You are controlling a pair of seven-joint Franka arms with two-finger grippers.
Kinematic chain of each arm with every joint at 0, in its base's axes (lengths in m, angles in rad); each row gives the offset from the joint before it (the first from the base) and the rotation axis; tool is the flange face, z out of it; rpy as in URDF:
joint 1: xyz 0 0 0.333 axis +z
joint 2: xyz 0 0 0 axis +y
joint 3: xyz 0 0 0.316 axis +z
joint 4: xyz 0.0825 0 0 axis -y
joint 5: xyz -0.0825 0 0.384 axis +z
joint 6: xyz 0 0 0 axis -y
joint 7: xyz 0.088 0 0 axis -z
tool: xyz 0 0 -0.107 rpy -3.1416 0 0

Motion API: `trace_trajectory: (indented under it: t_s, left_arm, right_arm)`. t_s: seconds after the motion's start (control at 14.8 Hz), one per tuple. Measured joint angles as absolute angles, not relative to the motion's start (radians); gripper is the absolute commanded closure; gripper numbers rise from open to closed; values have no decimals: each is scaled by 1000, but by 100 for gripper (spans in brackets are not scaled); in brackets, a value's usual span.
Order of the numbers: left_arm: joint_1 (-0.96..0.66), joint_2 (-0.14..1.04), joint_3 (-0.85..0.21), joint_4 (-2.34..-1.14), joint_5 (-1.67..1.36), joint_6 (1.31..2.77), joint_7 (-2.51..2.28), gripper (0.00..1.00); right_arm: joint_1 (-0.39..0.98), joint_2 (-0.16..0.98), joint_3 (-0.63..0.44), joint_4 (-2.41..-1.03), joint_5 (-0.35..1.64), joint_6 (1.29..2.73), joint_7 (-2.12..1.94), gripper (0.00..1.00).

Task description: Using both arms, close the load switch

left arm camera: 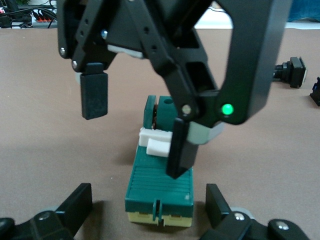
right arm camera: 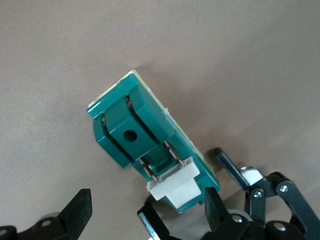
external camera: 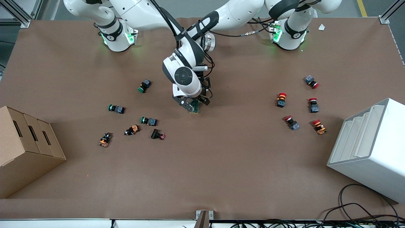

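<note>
Both grippers are hanging spread apart over the load switch (left arm camera: 160,187): left gripper (left arm camera: 150,212), right gripper (left arm camera: 137,135). Unclamped, the switch risks sliding on the tabletop (external camera: 221,164) when the white lever (left arm camera: 157,141) is being pushed.

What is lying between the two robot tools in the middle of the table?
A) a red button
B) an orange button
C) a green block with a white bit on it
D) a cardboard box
C: the load switch, dark green with a white lever, lies between the open fingers of the left tool, and the right tool hangs over it, also open.
</note>
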State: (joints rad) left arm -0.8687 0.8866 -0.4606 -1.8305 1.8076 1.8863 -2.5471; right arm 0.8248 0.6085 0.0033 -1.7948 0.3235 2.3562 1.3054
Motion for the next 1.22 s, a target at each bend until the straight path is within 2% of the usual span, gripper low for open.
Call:
trace_trajectory:
  t_s: [1.22]
  left_arm:
    - [-872, 887, -458, -1830, 1809, 1884, -2547, 1]
  right_arm:
    - [833, 610, 5, -1811, 346, 2417, 1305, 0]
